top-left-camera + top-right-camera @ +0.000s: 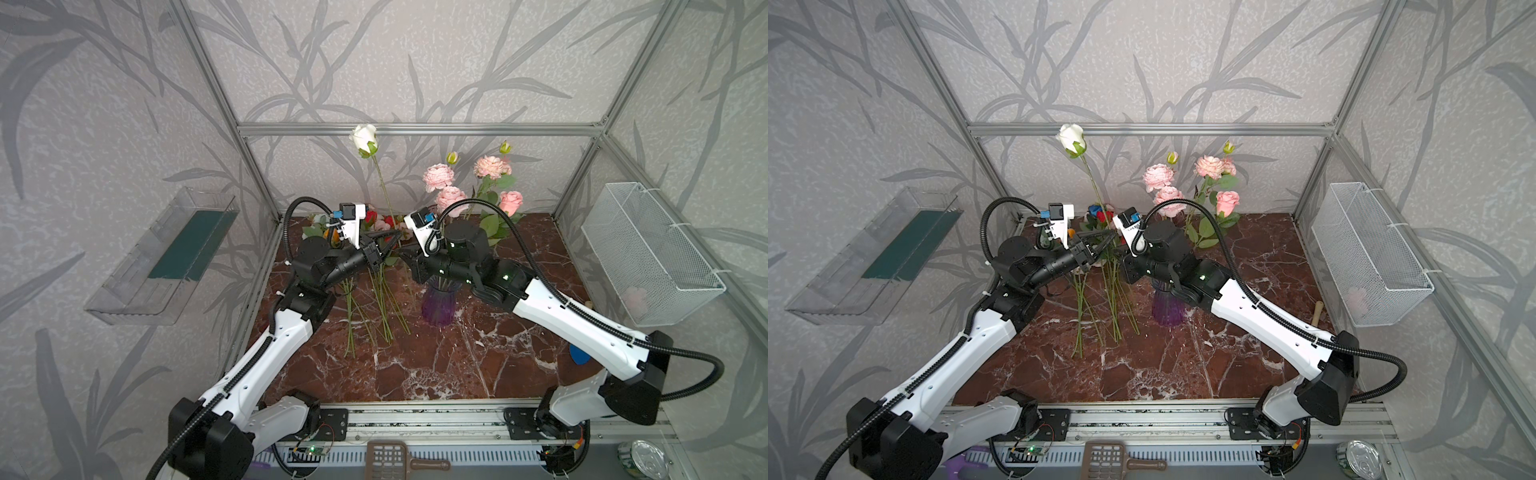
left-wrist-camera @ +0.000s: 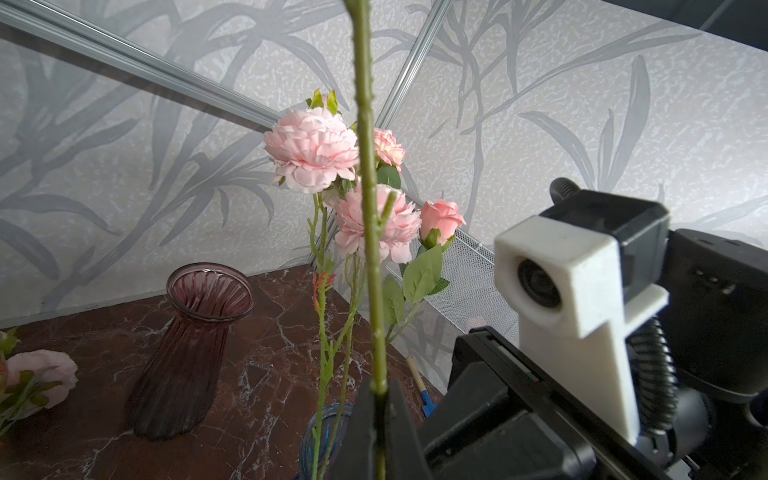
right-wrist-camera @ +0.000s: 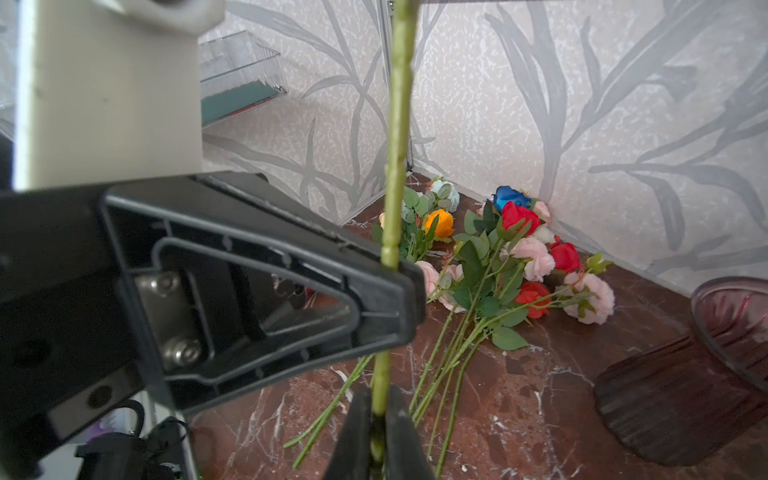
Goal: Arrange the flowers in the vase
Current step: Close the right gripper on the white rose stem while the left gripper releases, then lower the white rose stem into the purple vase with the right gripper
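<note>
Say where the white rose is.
In both top views the white rose stands upright left of the pink blooms, bloom near the back rail, stem pinched by the left gripper and right gripper.

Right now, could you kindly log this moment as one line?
left gripper: shut on white rose stem | right gripper: shut on same stem | other flowers: some lying on table, some upright in vase

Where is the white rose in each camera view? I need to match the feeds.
In a top view: white rose bloom upper centre, at the back rail.
In a top view: bloom upper left of centre, at the same rail.
Left wrist: only its stem, upright mid-picture; bloom cut off.
Right wrist: only its stem, near centre; bloom cut off.
Shared landmark: marble tabletop.
</note>
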### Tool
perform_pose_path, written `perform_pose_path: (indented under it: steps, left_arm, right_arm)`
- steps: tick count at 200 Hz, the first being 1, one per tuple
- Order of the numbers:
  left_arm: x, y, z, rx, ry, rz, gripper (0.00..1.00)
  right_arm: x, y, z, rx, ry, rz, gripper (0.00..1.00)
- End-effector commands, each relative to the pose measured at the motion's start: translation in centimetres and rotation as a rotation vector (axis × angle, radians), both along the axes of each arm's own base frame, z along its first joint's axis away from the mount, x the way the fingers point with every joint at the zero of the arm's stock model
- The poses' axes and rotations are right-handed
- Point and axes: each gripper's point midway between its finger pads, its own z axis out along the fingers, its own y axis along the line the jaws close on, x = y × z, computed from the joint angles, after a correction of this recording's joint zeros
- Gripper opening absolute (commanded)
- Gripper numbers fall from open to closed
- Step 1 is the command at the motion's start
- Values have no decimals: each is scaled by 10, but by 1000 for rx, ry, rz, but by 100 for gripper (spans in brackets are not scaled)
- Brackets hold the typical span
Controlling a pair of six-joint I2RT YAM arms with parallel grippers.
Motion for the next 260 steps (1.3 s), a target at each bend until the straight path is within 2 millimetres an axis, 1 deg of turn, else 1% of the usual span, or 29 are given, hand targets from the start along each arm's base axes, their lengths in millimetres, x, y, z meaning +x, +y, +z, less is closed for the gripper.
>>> perform_pose_path:
  steps: [1, 7, 14, 19, 33, 44, 52, 68, 87, 105, 113, 123, 138, 150, 169, 197, 220, 245, 260]
  left_arm:
    - [-8, -5, 13, -26, -38, -43, 10]
    - [-8, -4, 13, -27, -37, -40, 21]
    - [-7, -2, 13, -28, -40, -28, 40]
    - [-7, -1, 14, -27, -41, -18, 49]
    - [-6, 5, 13, -21, -48, 26, 63]
    - [-3, 13, 13, -15, -54, 85, 73]
    - [-1, 20, 12, -14, -59, 139, 76]
    - [9, 47, 8, -27, -52, 315, 78]
    - [21, 94, -7, -45, 7, 596, 79]
    - [22, 135, -19, -71, 54, 814, 79]
    - [21, 148, -24, -79, 78, 886, 79]
    - [20, 158, -29, -80, 95, 937, 78]
    - [21, 160, -29, -78, 100, 948, 77]
    - [22, 155, -30, -72, 104, 923, 77]
    - [26, 149, -32, -64, 116, 898, 76]
    - [28, 148, -35, -57, 125, 895, 76]
    - [28, 148, -35, -54, 124, 896, 76]
    - [28, 147, -35, -58, 128, 889, 76]
    - [28, 146, -34, -65, 130, 885, 76]
  right_arm:
    - [-2, 0, 23, 64, -41, 9, 0]
    - [-3, 0, 23, 70, -42, 9, 0]
    - [-4, -2, 24, 75, -45, 7, 0]
    - [-4, -3, 25, 80, -48, 6, 0]
    - [-6, -8, 28, 97, -63, -6, 0]
    - [-8, -15, 32, 109, -81, -23, 0]
    - [-10, -22, 37, 118, -100, -40, 0]
    - [-12, -41, 48, 135, -153, -94, 0]
    - [-14, -66, 62, 145, -226, -167, 0]
    - [-16, -89, 77, 157, -303, -240, 0]
    - [-16, -100, 84, 166, -329, -273, 0]
    - [-15, -111, 92, 183, -353, -303, 0]
    - [-12, -124, 98, 200, -368, -339, 0]
    - [-9, -130, 101, 206, -373, -355, 0]
    - [-1, -134, 95, 197, -374, -379, 0]
    - [12, -134, 75, 200, -331, -385, 0]
    - [17, -130, 61, 199, -306, -378, 0]
    - [21, -127, 40, 176, -262, -378, 0]
    - [20, -125, 20, 166, -217, -373, 0]
